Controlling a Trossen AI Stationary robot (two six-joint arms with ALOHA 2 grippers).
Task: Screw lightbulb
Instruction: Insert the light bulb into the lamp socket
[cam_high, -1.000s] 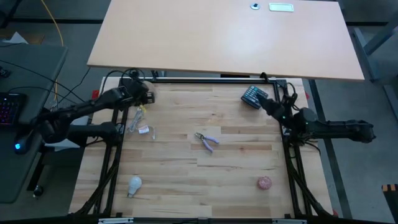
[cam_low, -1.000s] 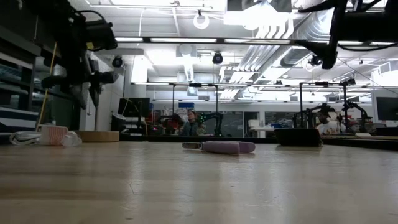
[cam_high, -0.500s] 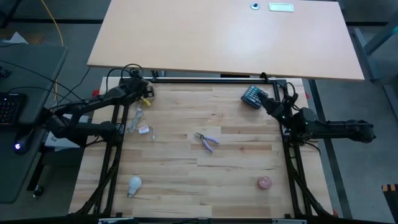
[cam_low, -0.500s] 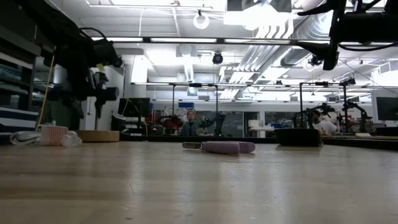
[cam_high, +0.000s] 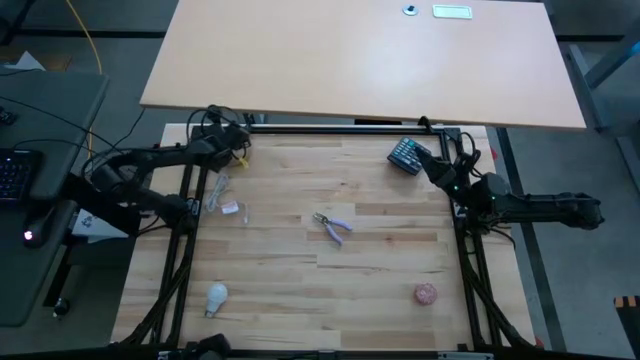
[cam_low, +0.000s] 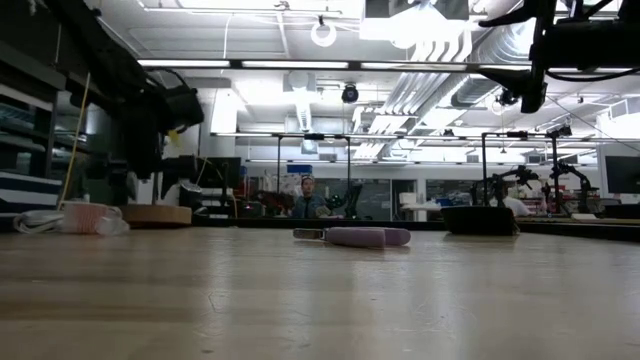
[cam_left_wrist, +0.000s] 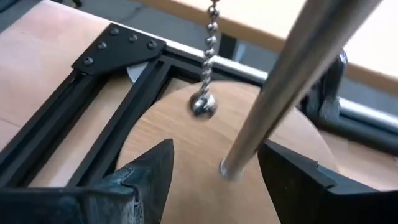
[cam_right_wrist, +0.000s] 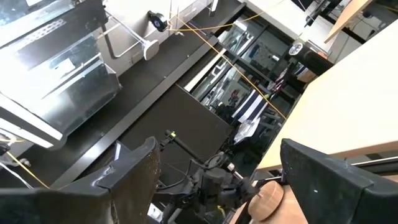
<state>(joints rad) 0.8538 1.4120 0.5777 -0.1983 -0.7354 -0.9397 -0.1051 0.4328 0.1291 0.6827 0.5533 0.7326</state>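
The white lightbulb (cam_high: 217, 297) lies on its side near the table's front left corner, far from both grippers. My left gripper (cam_left_wrist: 216, 149) is open at the far left corner (cam_high: 229, 146), low over a round wooden disc (cam_left_wrist: 186, 143). Its fingers stand on either side of the foot of the disc's thin metal stem (cam_left_wrist: 273, 93) without touching it. A ball chain (cam_left_wrist: 208, 56) hangs beside the stem. The disc rests flat on the table (cam_low: 158, 216). My right gripper (cam_right_wrist: 214, 180) is open and empty at the far right (cam_high: 428, 166).
Purple-handled pliers (cam_high: 333, 226) lie mid-table. A pinkish ball (cam_high: 426, 293) sits front right, and a black keypad (cam_high: 405, 155) lies far right by my right gripper. A coiled white cord with a pale tag lies just near of my left gripper.
My left gripper has come down and a little toward the table's far edge, onto the wooden disc and its stem. My right arm has kept still.
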